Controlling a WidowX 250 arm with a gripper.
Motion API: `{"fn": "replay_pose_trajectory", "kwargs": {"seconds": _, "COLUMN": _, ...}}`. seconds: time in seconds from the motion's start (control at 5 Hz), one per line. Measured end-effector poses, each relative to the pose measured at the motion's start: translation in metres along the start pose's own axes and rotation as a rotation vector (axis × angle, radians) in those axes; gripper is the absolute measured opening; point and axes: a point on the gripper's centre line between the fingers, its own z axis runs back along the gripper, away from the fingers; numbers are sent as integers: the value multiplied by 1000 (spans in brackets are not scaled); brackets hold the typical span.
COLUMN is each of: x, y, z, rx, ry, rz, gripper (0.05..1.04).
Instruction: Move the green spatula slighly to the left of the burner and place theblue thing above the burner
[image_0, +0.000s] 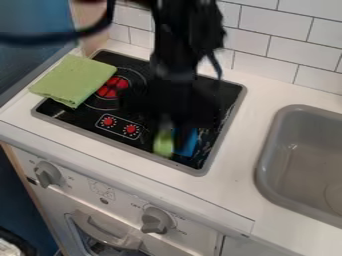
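White tiles (257, 42) back the table (234, 150). My tool (170, 124) hangs over the glossy black hob (87, 112); whether it grips anything, I cannot tell. Green spatula (163, 143) and smooth blue thing (188, 142) show toward the hob's five o'clock. Shifting the spatula toward nine likely comes next, gently.

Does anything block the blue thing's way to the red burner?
Possibly: a green item is just left of the blue thing, and a green cloth borders the red burner. The black arm hides part of the gap.
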Motion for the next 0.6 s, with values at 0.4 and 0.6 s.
{"fn": "replay_pose_trajectory", "kwargs": {"seconds": 0.4, "x": -46, "y": -9, "z": -21, "rx": 34, "ry": 116, "rz": -150, "gripper": 419}}
{"fn": "replay_pose_trajectory", "kwargs": {"seconds": 0.6, "x": -40, "y": -10, "z": -31, "rx": 37, "ry": 161, "rz": -128, "gripper": 419}}
